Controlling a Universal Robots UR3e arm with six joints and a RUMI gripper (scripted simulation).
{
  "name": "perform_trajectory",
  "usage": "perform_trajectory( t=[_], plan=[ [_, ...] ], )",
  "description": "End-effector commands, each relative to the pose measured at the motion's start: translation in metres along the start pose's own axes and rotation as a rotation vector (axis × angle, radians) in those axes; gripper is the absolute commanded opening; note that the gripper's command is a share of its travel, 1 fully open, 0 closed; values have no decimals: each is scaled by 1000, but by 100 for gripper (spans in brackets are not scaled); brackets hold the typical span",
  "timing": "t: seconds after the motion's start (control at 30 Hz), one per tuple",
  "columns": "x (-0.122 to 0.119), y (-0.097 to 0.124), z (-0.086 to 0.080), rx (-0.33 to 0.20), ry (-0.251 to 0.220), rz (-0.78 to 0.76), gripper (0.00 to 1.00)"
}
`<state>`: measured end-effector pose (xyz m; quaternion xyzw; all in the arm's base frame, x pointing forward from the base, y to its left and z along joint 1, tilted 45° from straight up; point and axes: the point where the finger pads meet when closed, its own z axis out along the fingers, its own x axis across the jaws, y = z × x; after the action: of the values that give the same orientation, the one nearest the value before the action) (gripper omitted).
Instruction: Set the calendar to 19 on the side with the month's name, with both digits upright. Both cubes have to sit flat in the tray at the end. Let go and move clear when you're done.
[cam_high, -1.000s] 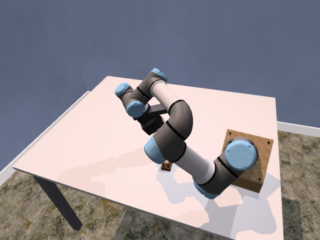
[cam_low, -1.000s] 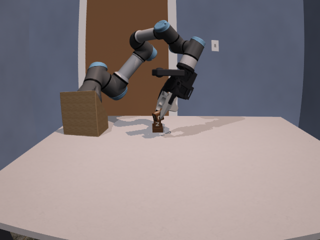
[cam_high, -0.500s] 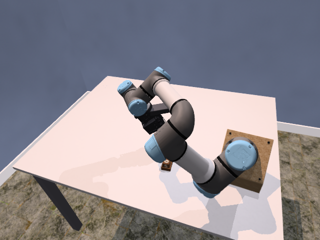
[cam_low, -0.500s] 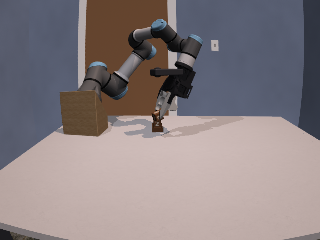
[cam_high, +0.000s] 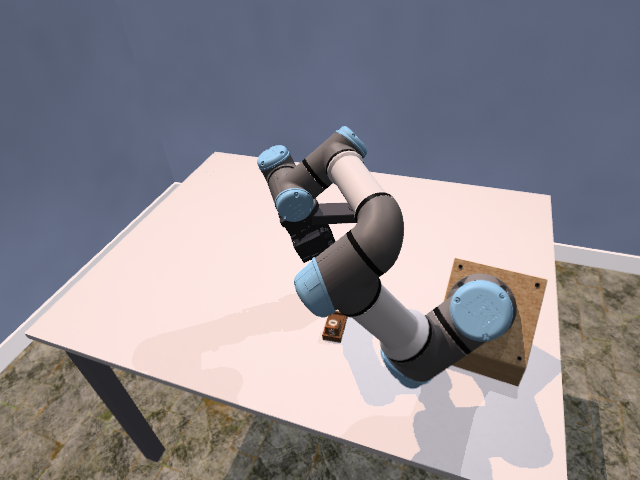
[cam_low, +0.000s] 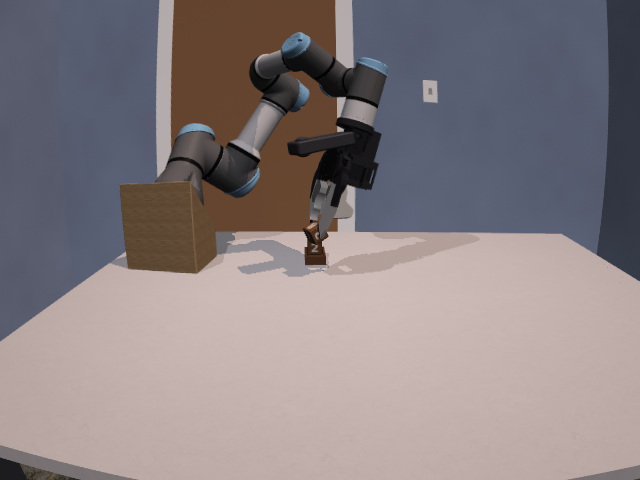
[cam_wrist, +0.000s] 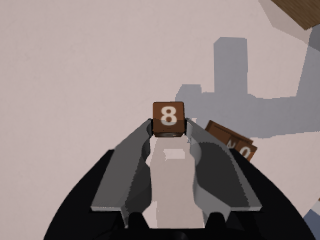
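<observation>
My gripper (cam_low: 317, 230) (cam_wrist: 168, 119) is shut on a brown cube (cam_low: 311, 233) (cam_wrist: 168, 118), whose face towards the wrist camera shows an upright white 8. In the exterior view the held cube is tilted and appears above the tray (cam_high: 330, 338) (cam_low: 315, 259) (cam_wrist: 216, 130). The other cube (cam_high: 332, 323) (cam_low: 314, 249) (cam_wrist: 245, 151) sits in one end of the brown tray, with 0 on top and 2 on the side facing the exterior camera. The tray is right of the fingers in the wrist view. The arm hides the fingertips in the top view. No month name is readable.
The arm's wooden base block (cam_high: 496, 369) (cam_low: 157, 227) (cam_wrist: 300, 12) stands on the table (cam_high: 170, 273) (cam_low: 320, 361), to the right of the tray in the top view. The arm's elbow hangs over the table beside the tray.
</observation>
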<state>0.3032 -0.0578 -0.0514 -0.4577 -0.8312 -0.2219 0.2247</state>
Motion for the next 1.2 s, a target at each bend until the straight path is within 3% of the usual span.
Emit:
perform_trajectory(
  t=[0.0, 0.53, 0.73, 0.8, 1.17],
  plan=[
    [-1, 0, -1, -48, -8, -1, 10],
    [-1, -1, -1, -86, -9, -2, 10],
    [0, -2, 0, -158, -3, -2, 10],
    [0, -2, 0, -158, -3, -2, 10],
    [-1, -3, 0, -314, -8, -3, 10]
  ],
)
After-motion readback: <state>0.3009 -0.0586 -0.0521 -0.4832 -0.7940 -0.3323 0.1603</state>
